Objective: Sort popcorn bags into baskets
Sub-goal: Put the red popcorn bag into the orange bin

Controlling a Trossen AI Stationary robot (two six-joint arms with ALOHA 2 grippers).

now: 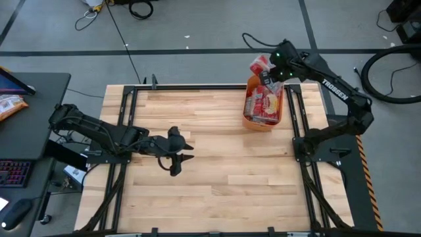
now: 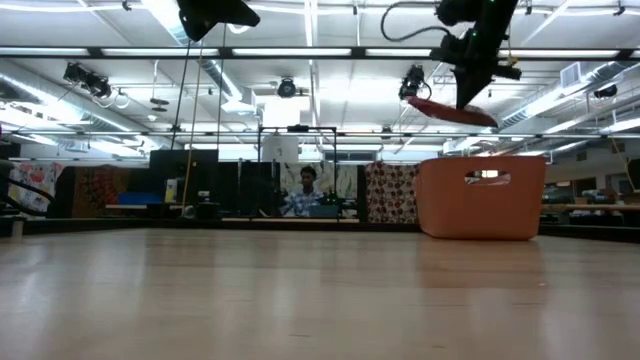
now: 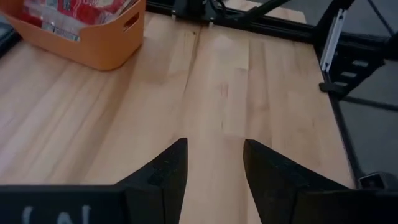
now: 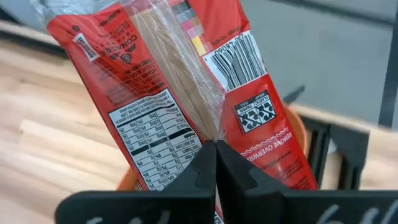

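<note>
Red popcorn bag [image 2: 452, 111] hanging from the right gripper

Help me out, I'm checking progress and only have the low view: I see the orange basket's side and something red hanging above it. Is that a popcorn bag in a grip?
Observer: Yes. The right wrist view shows the right end effector shut on a red popcorn bag, pinching its clear seam.
Operator: Is it over the basket?
Observer: From above, the bag hangs at the far rim of the orange basket, partly beyond the table edge.
Operator: Anything inside already?
Observer: Several red packets lie in it.
Operator: And the left arm?
Observer: The left end effector hangs open and empty over bare table near the middle.
</note>
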